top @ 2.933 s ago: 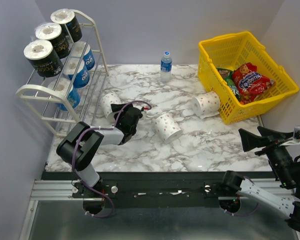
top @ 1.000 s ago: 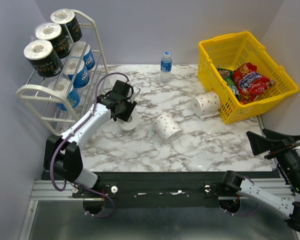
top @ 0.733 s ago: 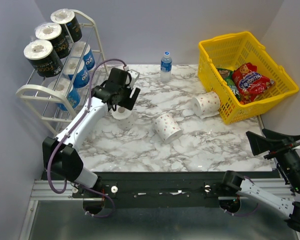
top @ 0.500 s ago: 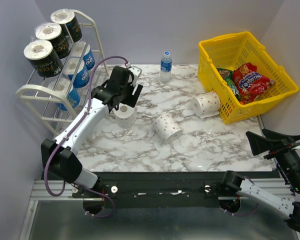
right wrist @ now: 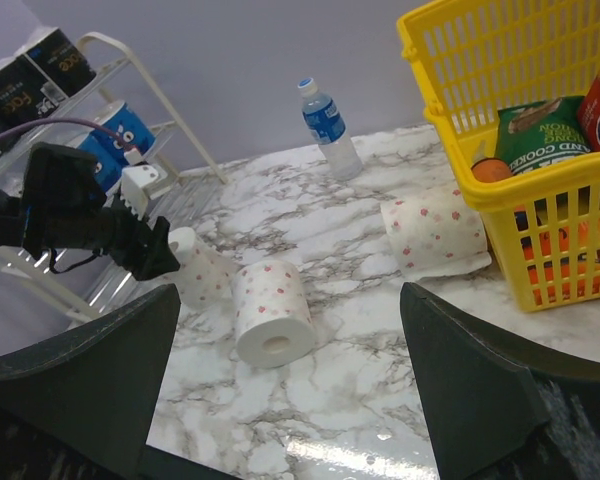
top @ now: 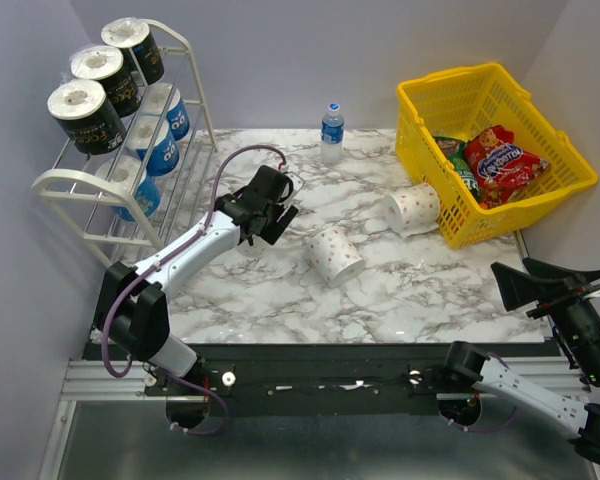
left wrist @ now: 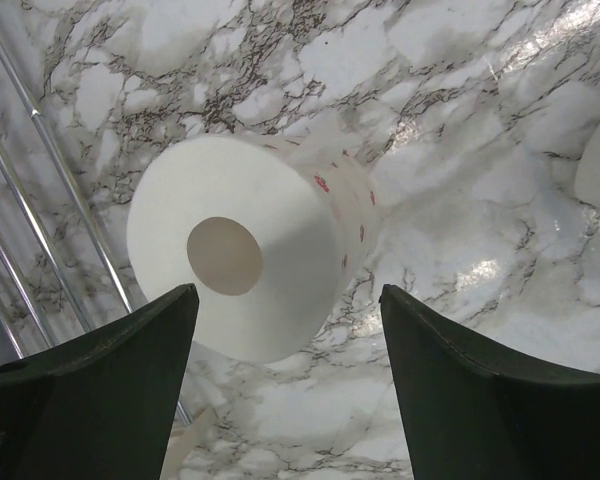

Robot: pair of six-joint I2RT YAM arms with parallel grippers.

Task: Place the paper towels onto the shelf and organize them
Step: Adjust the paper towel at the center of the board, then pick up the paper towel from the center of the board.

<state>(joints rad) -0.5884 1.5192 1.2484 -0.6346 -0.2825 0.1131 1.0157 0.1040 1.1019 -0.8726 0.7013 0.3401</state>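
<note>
My left gripper [top: 270, 214] is open and hangs over a white roll with reddish dots [left wrist: 245, 260], which lies tilted on the marble beside the shelf's bars, its end toward the left wrist camera. The roll is beyond the fingertips, not between them [left wrist: 285, 296]. Two more dotted rolls [top: 413, 208] lie at mid-table [top: 335, 255] and by the basket. The white shelf [top: 60, 181] holds three black rolls [top: 85, 115] on top and blue rolls [top: 156, 146] on the tier below. My right gripper [top: 525, 281] is open and empty off the table's right front.
A yellow basket [top: 450, 85] with snack bags stands at the back right. A small water bottle [top: 331, 132] stands at the back middle. The shelf's lowest bars run down to the table's left edge. In the right wrist view the left arm [right wrist: 80, 215] is beside the roll [right wrist: 202, 268].
My left gripper moved the dotted roll away from the shelf, then let it go and moved right. The roll now lies on the table. The right arm has barely moved.
</note>
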